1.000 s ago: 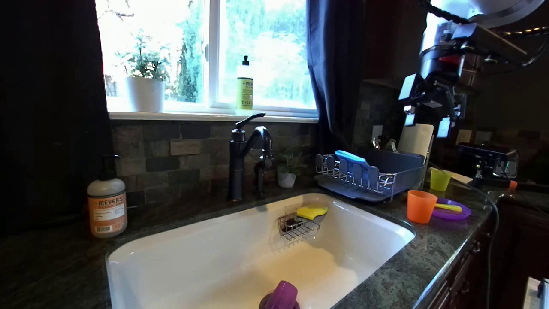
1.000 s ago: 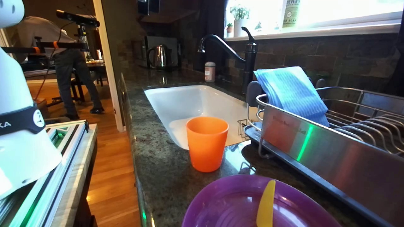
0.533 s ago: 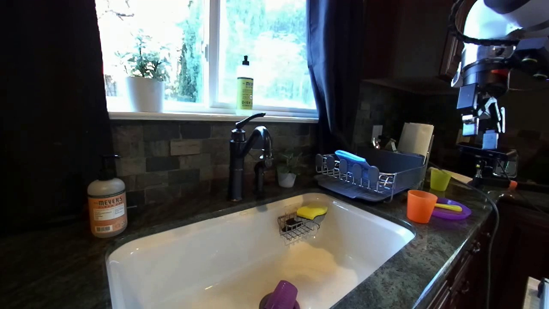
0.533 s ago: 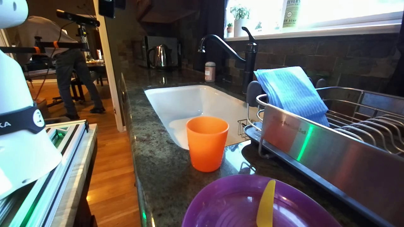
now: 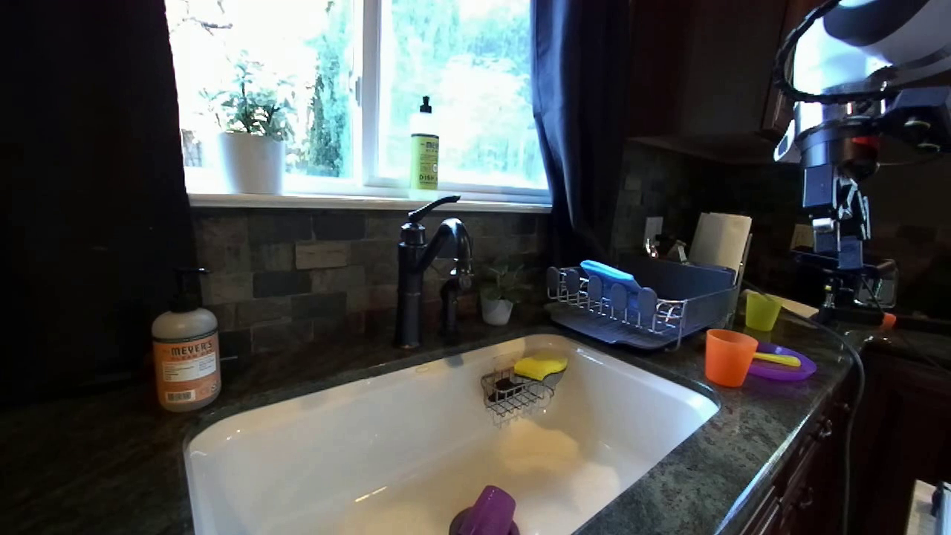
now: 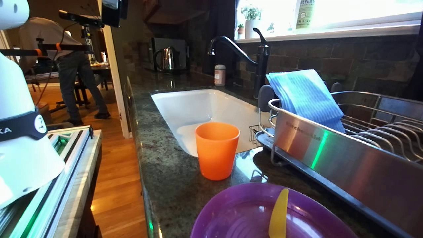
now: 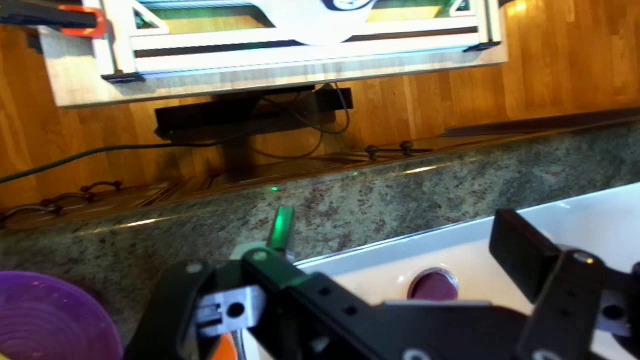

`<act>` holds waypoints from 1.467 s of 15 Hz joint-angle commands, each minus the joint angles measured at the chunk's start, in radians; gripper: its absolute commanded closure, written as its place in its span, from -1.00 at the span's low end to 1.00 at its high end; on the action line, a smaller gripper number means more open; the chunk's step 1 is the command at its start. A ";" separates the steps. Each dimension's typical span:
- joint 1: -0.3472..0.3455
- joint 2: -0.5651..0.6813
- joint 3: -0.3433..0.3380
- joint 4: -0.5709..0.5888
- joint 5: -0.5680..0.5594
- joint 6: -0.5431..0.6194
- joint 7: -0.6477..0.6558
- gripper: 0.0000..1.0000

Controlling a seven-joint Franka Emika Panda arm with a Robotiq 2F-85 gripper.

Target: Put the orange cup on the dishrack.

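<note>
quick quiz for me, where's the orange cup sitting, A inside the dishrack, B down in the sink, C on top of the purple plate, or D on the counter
D: in an exterior view the orange cup stands upright on the counter, off the purple plate and outside both the sink and the dishrack.

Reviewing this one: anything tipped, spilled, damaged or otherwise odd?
Mildly odd: in an exterior view, a purple cup-like item tilts in the white sink, its lower end cut off by the frame, while the orange cup stands upright on the counter. No spill or damage shows.
</note>
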 commanded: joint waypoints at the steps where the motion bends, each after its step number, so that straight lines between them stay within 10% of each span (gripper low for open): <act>1: -0.008 0.077 -0.017 -0.002 -0.160 0.074 -0.105 -1.00; 6: 0.001 0.182 -0.109 -0.020 -0.234 0.399 -0.236 -1.00; 9: 0.029 0.253 -0.182 0.010 -0.044 0.488 -0.283 -1.00; 13: -0.008 0.248 -0.147 0.002 -0.054 0.481 -0.281 -1.00; 22: 0.016 0.410 -0.100 -0.092 -0.046 0.872 -0.258 -1.00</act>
